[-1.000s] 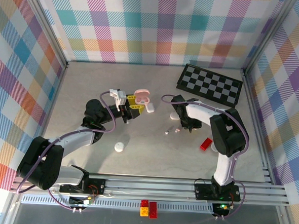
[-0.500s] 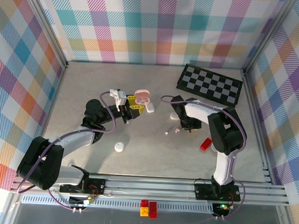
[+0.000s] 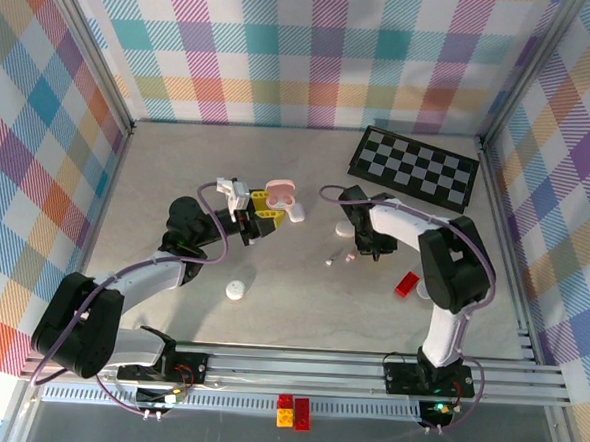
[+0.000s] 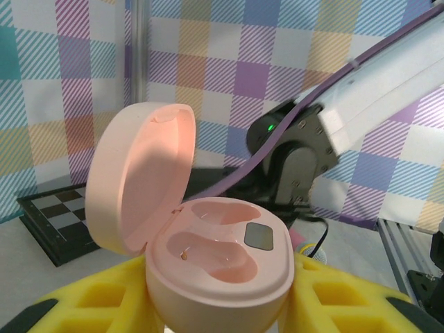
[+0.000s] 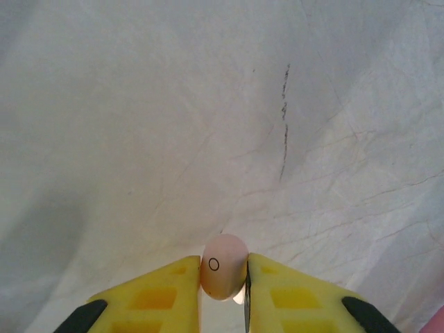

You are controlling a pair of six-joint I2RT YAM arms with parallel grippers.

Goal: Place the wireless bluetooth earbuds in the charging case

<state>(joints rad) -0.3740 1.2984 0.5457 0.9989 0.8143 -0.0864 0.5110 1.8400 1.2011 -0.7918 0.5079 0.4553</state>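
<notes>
Right pincer (image 5: 223, 279) is closed on a pale pink earbud (image 5: 223, 267), one yellow pad pressed to each side of it, just above the bare surface (image 5: 208, 104). The bud's rounded end pokes out of the grip toward 12 o'clock in the wrist view. Its stem is hidden between the pads, so I cannot tell which way its long axis runs.

Left pincer (image 4: 215, 309) grips the pink charging case (image 4: 222, 270) by its base. The lid (image 4: 139, 173) stands swung back at 10 o'clock of the base, and both wells face up and look empty.

Seen from above, the case lies at about 10 o'clock from the right pincer, near but apart, with open surface between them. The bud must therefore travel up and to the left, then come down into a well. I judge that the right wrist will need to turn so the stem points into the well. Two small loose pieces, one white and one pink, lie at about 8 o'clock of the right pincer.
</notes>
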